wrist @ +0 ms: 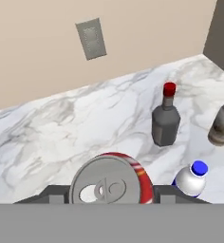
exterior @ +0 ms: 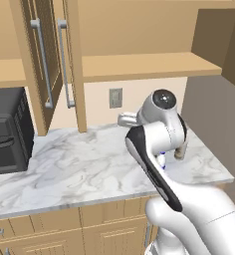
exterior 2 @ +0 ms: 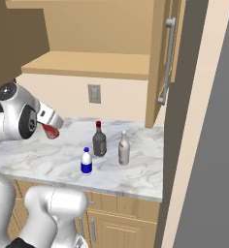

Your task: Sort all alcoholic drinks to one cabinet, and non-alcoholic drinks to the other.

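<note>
soda can (wrist: 111, 179): lower half's cut off by the grey band
pale beige bottle (wrist: 223, 124): neck and right side run off the frame
white bottle (exterior: 162, 162): mostly behind the arm

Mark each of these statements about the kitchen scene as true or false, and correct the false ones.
1. The gripper holds the red soda can above the counter. True.
2. The dark grey bottle lies on its side. False: it stands upright.
3. The white bottle has a blue cap. True.
4. The pale beige bottle is on the cabinet shelf. False: it stands on the counter, beside the dark grey bottle.
5. A wall outlet sits on the wall behind the counter. True.
</note>
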Controlling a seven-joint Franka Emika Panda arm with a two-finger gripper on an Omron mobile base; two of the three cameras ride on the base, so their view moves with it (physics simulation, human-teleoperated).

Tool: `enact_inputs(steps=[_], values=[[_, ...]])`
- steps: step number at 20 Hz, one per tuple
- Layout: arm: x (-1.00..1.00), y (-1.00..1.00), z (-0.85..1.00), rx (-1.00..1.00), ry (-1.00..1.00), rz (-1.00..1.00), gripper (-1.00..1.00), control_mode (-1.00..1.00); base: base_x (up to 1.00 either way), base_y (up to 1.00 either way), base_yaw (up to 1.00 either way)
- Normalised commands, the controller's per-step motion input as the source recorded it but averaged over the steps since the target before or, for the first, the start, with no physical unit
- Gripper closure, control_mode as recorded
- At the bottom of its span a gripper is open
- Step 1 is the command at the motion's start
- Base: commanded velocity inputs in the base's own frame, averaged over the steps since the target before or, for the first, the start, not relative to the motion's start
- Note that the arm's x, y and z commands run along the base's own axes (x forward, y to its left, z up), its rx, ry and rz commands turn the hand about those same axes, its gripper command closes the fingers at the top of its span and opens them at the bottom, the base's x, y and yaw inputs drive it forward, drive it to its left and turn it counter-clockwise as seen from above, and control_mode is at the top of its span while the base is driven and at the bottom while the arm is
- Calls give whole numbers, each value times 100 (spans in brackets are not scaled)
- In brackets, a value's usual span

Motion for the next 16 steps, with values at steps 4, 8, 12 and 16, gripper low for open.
enact_inputs(steps=[4, 8, 12, 16], values=[[-20, 0, 100, 0, 0, -5, 100, -100, 0, 0, 0], [-6, -4, 100, 0, 0, -1, 100, -100, 0, 0, 0], [0, -17, 99, 0, 0, 0, 100, -100, 0, 0, 0], [0, -7, 88, 0, -6, 0, 100, -100, 0, 0, 0]])
